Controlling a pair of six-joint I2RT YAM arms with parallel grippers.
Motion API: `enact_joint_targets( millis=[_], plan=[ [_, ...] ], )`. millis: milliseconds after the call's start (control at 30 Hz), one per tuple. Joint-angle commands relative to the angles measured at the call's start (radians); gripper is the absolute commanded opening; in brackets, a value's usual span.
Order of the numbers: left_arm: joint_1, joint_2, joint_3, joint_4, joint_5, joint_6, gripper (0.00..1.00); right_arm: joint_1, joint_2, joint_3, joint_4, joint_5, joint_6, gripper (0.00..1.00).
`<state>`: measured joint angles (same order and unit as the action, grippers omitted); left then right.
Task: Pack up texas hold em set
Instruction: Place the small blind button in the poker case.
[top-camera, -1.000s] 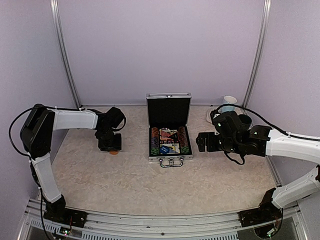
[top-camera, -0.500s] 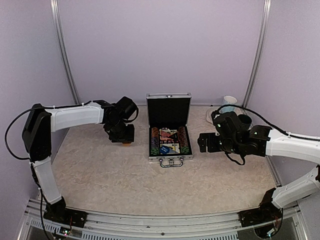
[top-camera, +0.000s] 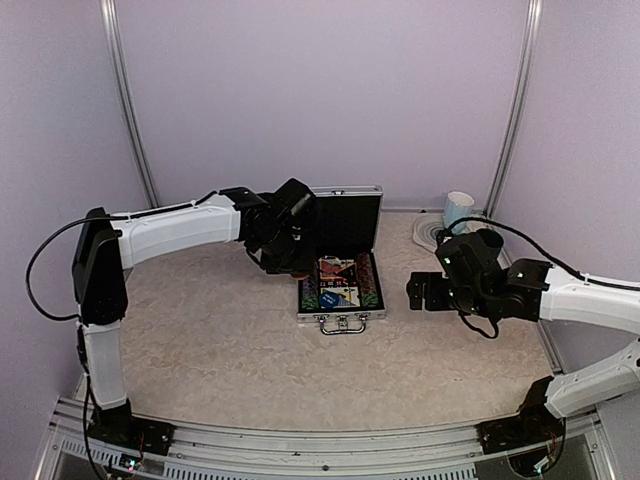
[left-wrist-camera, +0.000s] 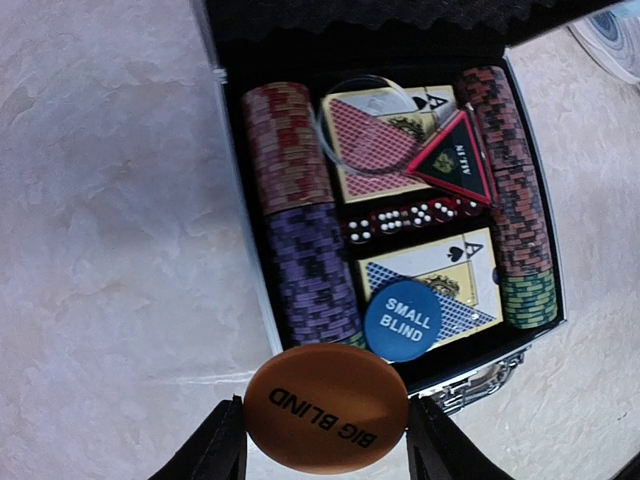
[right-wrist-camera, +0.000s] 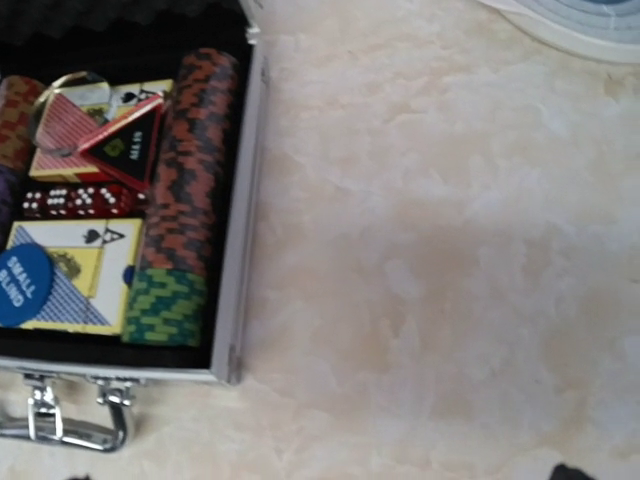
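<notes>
The texas hold em set is a small silver briefcase (top-camera: 340, 316) standing open at mid-table, lid up. Inside lie chip rows (left-wrist-camera: 300, 220), a red deck (left-wrist-camera: 375, 150), a blue deck (left-wrist-camera: 445, 290), red dice (left-wrist-camera: 405, 218), a black triangle (left-wrist-camera: 455, 165), a clear disc (left-wrist-camera: 365, 95) and a blue "SMALL BLIND" disc (left-wrist-camera: 403, 320). My left gripper (left-wrist-camera: 325, 432) is shut on an orange "BIG BLIND" disc (left-wrist-camera: 327, 400), held above the case's front-left corner. My right gripper (top-camera: 418, 292) stands open over bare table to the right of the case (right-wrist-camera: 240, 250), with nothing in it.
A light-blue mug (top-camera: 458, 210) stands on a round swirled coaster (top-camera: 428, 234) at the back right, behind my right arm. The coaster's edge (right-wrist-camera: 570, 20) shows in the right wrist view. Metal frame posts rise at both back corners.
My left arm has swung right from the table's left side, carrying the orange disc to the case's left edge. The right gripper has drawn back slightly to the right.
</notes>
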<state>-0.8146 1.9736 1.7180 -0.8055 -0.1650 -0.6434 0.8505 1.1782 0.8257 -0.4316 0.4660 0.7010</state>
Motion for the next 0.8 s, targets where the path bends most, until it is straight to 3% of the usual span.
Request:
enact_joint_targets(
  millis=[0,400,767],
  plan=[
    [-0.043,0.067,0.087,-0.019,0.026,-0.01,0.54,-0.011,-0.058,-0.03,-0.032,0.03,0.037,0.99],
    [-0.136,0.216,0.249,0.051,0.092,-0.021,0.53,-0.013,-0.126,-0.042,-0.07,0.035,0.066,0.99],
    [-0.142,0.303,0.248,0.161,0.129,-0.038,0.53,-0.013,-0.172,-0.054,-0.089,0.039,0.074,0.99]
  ],
)
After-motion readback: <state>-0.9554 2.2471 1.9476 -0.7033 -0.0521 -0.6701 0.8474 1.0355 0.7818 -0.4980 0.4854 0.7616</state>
